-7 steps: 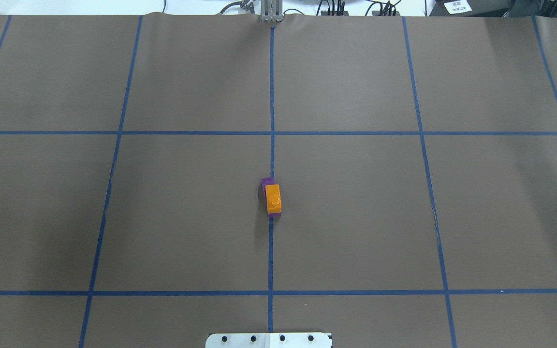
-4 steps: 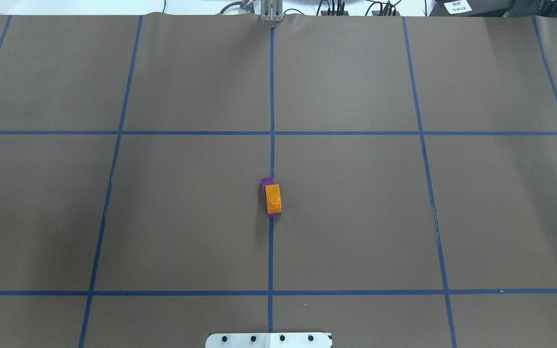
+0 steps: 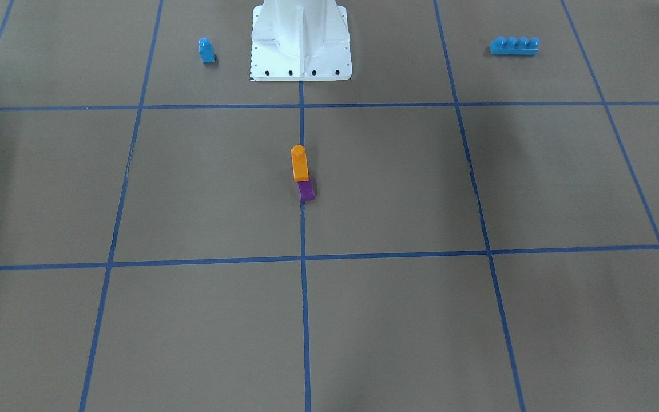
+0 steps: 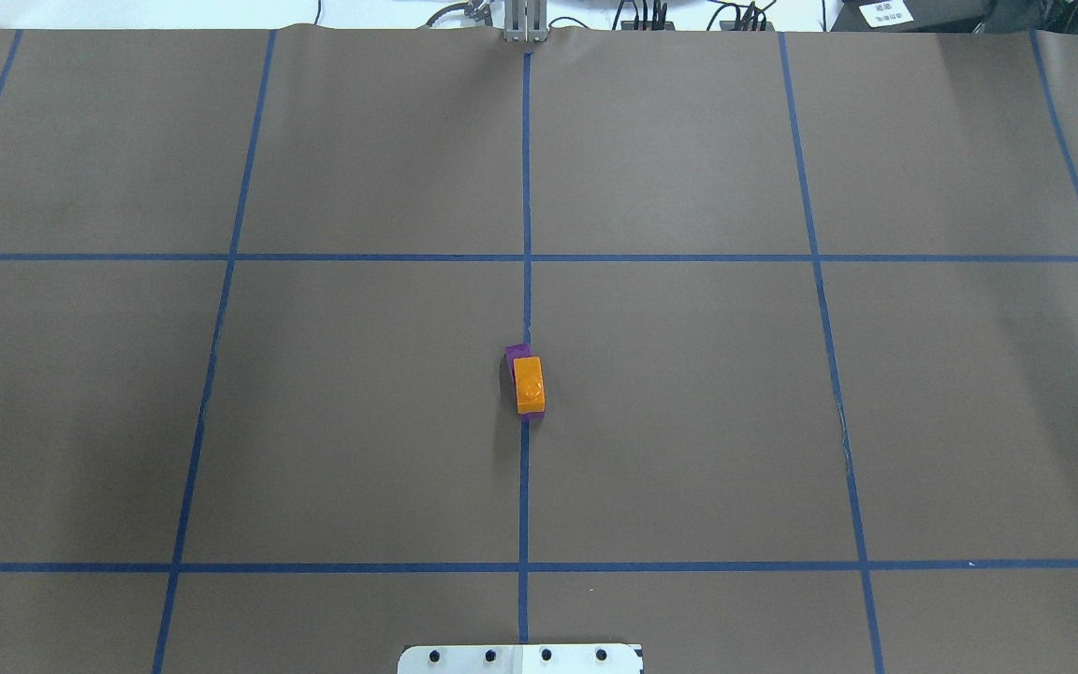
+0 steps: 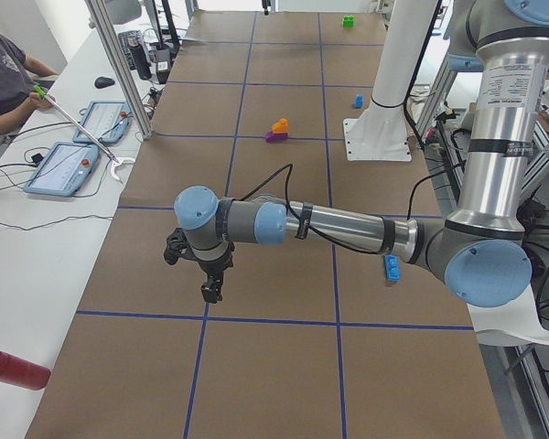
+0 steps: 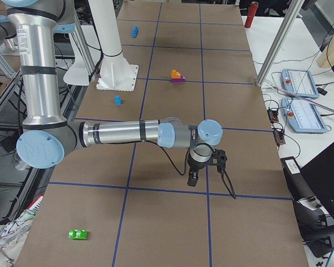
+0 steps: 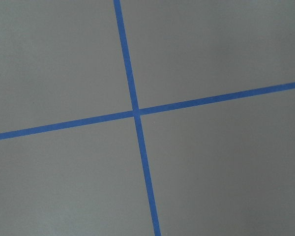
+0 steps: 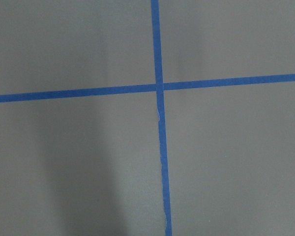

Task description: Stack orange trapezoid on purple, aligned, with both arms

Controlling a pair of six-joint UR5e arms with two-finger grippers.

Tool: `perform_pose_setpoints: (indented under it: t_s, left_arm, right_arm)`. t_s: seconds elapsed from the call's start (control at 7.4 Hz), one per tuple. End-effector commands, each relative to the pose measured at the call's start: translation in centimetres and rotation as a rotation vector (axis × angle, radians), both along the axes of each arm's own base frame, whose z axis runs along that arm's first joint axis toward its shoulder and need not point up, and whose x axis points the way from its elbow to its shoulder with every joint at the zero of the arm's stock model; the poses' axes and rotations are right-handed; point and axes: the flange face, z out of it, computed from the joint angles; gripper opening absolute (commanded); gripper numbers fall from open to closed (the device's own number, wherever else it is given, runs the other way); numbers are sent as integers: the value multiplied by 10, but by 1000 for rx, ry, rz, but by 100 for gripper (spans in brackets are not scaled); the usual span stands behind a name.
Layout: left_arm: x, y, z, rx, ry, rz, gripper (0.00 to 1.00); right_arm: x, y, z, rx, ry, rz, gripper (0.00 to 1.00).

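The orange trapezoid [image 4: 529, 384] sits on top of the purple brick [image 4: 513, 354] near the table's middle, on the central blue tape line. A strip of purple shows along its far and left edges. The stack also shows in the front view, orange [image 3: 300, 165] over purple [image 3: 306, 191]. Neither gripper touches it. My left gripper [image 5: 208, 274] hangs high over the table far to the left. My right gripper [image 6: 195, 172] hangs well above the table far to the right. Both show only in side views, so I cannot tell if they are open or shut.
A small blue single-stud brick [image 3: 206, 50] and a long blue four-stud brick [image 3: 514, 46] lie either side of the white robot base [image 3: 301, 40]. A green brick [image 6: 78, 235] lies at the right end. A red cylinder [image 5: 14, 369] is at the left end, and an operator is across the table from the robot base.
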Motion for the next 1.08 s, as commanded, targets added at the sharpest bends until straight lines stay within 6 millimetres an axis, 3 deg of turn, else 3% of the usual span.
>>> perform_pose_setpoints:
  t_s: [0.0,0.95]
  left_arm:
    - [0,0,-1,2,-1,-1,100]
    - [0,0,-2,3,-1,0,100]
  right_arm:
    - [0,-1,-3,7,-1,0,100]
    - [0,0,-11,23,-2,0,100]
